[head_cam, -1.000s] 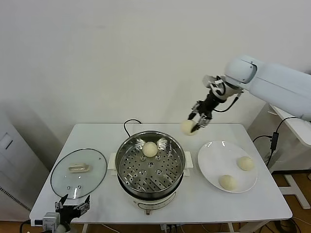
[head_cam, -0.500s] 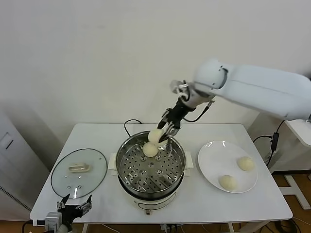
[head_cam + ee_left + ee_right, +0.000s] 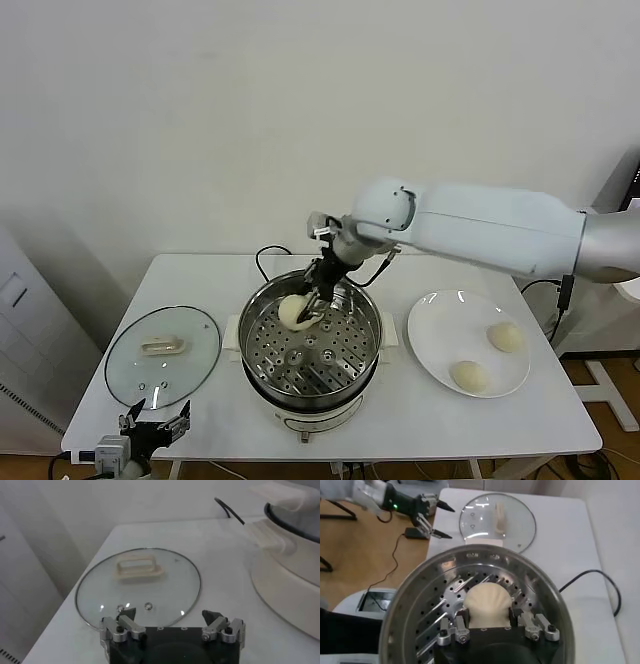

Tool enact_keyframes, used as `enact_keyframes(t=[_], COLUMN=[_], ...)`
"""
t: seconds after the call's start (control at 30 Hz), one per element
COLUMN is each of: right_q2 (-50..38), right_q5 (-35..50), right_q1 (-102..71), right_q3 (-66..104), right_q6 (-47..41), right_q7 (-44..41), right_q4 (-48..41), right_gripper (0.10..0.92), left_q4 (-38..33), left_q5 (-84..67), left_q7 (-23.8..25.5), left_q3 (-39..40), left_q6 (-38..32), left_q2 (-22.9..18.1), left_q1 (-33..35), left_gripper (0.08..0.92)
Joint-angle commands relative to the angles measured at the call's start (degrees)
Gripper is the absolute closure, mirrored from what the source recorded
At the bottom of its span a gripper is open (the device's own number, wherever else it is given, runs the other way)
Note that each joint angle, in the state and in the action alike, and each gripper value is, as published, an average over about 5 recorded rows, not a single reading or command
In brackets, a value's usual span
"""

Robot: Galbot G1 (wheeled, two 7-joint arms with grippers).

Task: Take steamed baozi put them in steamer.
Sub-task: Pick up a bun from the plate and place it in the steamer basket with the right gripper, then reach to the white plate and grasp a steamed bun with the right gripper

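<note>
A smooth, pale cream-yellow steamed baozi (image 3: 296, 312) is gripped between the fingers of the right gripper (image 3: 312, 305), which is lowered inside the large, round, shiny stainless-steel steamer (image 3: 262, 358). In the right wrist view the bun (image 3: 487, 605) is seen clamped on both sides, with the perforated metal tray (image 3: 427, 625) directly beneath the fingertips; whether the bun already touches the tray cannot be told. The step in hand is judged to be the placing of this baozi. A release is called for next: the fingers should be parted once the bun rests on the tray, then drawn straight up clear of the rim. Two more pale round baozi (image 3: 506, 337) are left on the flat white plate (image 3: 432, 345), well off to the side of the working fingers. The left gripper (image 3: 172, 626) is parked with its fingers spread wide and empty, just before the round glass lid with a cream handle (image 3: 138, 586).
</note>
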Motion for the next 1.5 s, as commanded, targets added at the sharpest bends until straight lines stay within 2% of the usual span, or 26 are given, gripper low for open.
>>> enact_keyframes(t=[0.03,0.73,0.83,1.0,1.17,1.5], right_q2=[2.9,6.06,6.16,5.93,3.03,-9.58], right_q5=[-0.19,-1.83,-2.37,-2.51,-4.54,-13.99], right_q1=[-4.16,-8.14,-8.14,-7.25,-3.15,11.18], right_q3=[0.79,1.29,1.29,2.0,2.42,-2.4], right_q6=[-2.29,-3.87,-3.74,-3.31,-2.0,8.59], right_q7=[5.67,8.58,8.58,8.01,2.09,-17.86], right_q4=[-0.03,-1.97,-2.11,-2.37,-2.13,-1.99], right_gripper=[0.525,0.519,0.471,0.3,0.21,0.203], left_q4=[0.24,0.72,0.73,0.68,0.5,-0.49], left_q5=[-0.04,-0.14,-0.14,-0.14,-0.13,-0.67], left_q7=[0.0,0.03,0.03,0.03,0.03,0.05], left_q3=[0.0,0.15,0.16,0.13,0.05,-0.38], left_q6=[-0.1,-0.1,-0.11,-0.12,-0.19,-0.51], left_q2=[0.0,-0.03,-0.02,0.01,0.07,0.9], left_q1=[-0.06,-0.43,-0.48,-0.34,-0.18,0.39], left_gripper=[0.177,0.177,0.177,0.177,0.177,0.177])
